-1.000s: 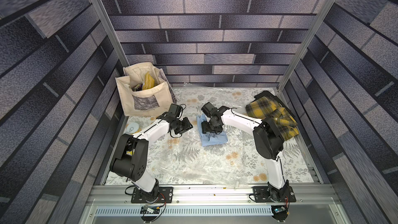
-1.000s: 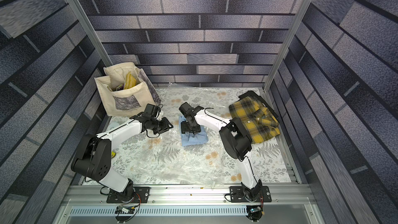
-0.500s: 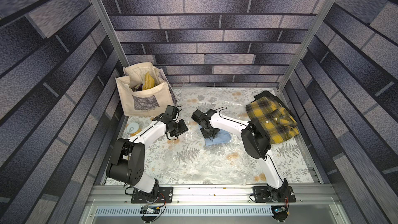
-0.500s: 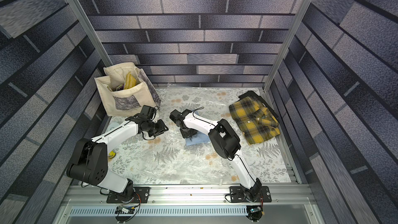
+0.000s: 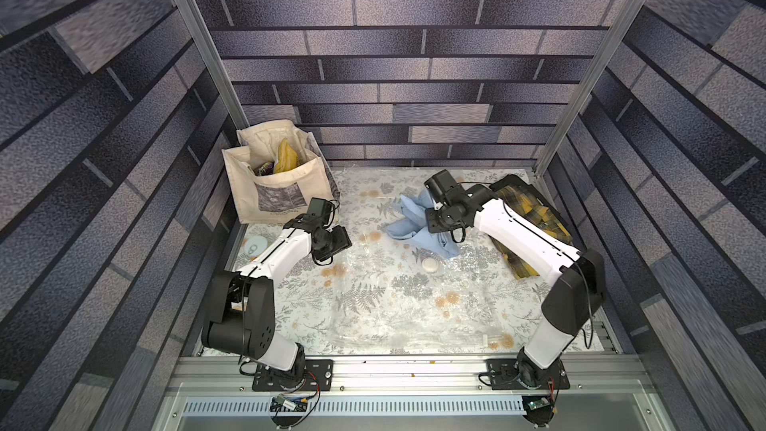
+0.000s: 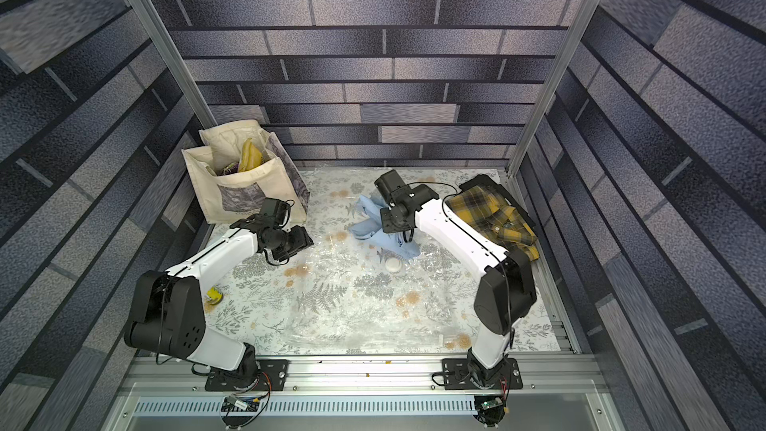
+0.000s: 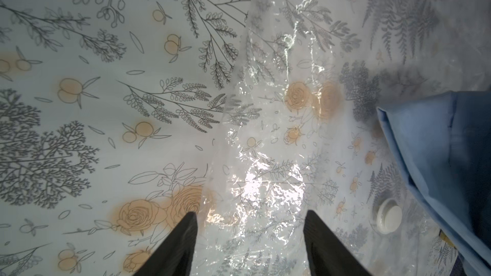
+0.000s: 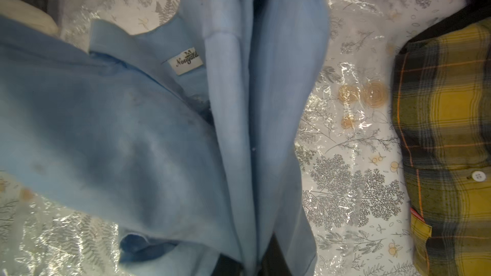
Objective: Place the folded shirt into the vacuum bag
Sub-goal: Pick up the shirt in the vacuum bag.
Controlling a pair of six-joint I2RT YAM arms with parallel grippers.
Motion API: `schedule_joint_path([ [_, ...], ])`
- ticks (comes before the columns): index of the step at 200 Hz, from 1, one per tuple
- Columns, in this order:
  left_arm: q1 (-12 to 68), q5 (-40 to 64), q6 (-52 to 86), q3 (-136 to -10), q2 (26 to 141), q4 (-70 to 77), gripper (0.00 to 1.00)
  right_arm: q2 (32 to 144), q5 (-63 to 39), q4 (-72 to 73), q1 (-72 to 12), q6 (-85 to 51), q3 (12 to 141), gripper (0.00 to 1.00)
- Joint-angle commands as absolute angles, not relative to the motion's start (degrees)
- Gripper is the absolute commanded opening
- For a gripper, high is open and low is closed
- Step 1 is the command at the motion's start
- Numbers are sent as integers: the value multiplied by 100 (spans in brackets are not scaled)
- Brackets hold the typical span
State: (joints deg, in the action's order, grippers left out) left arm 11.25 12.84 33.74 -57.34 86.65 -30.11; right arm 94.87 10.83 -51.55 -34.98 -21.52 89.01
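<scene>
Rumpled light-blue shirt [image 8: 106, 142], white neck label [image 8: 189, 61]

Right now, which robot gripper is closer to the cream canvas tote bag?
Left. The left gripper hovers open just beside the cream canvas tote bag's near corner; the right gripper is farther off, shut on the light blue shirt.

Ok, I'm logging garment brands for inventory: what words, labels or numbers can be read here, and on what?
"M": on the white neck label of the blue shirt.
"Nosiyat...": same label, below the M; its last letters are unclear at a fold.
Tote bag: small print under its picture, too small to read.
Plaid shirt: red tag, nothing legible.
</scene>
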Motion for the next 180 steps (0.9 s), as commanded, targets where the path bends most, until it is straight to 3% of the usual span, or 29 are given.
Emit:
schedule_joint_path([
  [1,1249,1038,3208,-5932,8882,-3249,69,9181,373,-4865,-3250,-2650,8117,0],
  [58,1730,893,3260,-6075,9079,-3151,68,9570,383,-4188,-3609,-2787,7290,0],
  [70,1773,888,3248,-6091,9097,-3166,68,9838,429,-4315,-3766,-2778,7389,4],
  [133,1859,958,3274,-6009,9123,-3051,67,10424,378,-4399,-4046,-3426,7596,49],
  [161,1878,978,3254,-5973,9119,-3051,67,10598,533,-4475,-4169,-3909,7721,75],
  [169,1872,980,3255,-5960,9099,-3029,67,10632,644,-4499,-4215,-4054,7755,87],
  [180,1872,989,3257,-5937,9087,-3023,67,10743,813,-4604,-4293,-4210,7856,92],
])
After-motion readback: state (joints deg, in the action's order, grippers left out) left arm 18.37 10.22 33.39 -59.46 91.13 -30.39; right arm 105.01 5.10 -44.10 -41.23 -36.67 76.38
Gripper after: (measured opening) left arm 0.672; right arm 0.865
